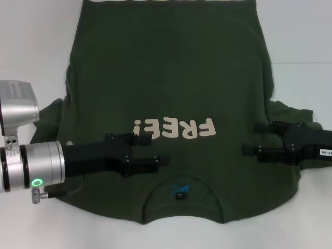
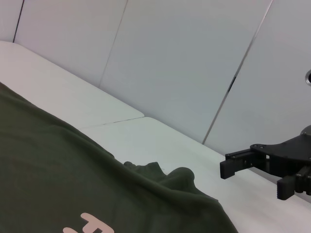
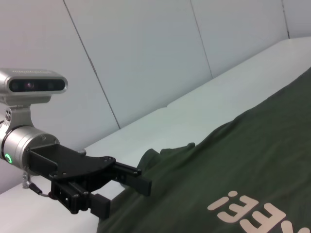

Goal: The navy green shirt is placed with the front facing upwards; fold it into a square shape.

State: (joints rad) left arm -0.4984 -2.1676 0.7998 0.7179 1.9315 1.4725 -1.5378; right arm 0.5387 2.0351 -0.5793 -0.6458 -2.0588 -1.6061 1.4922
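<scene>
The navy green shirt (image 1: pixel 171 78) lies flat on the white table, front up, with its collar nearest me. The cream "FREE!" lettering (image 1: pixel 174 129) reads upside down, and the blue-black neck tag (image 1: pixel 180 193) shows inside the collar. My left gripper (image 1: pixel 158 149) is open and empty, over the chest between the lettering and the collar. My right gripper (image 1: pixel 250 138) is open and empty, over the shirt's right shoulder area. The left wrist view shows the shirt (image 2: pixel 73 184) and the right gripper (image 2: pixel 252 178). The right wrist view shows the shirt (image 3: pixel 243 170) and the left gripper (image 3: pixel 124 196).
The white table (image 1: pixel 31 52) shows on both sides of the shirt. The left sleeve (image 1: pixel 49 111) and the right sleeve (image 1: pixel 293 111) lie bunched beside the body. Grey wall panels (image 2: pixel 194 58) stand behind the table.
</scene>
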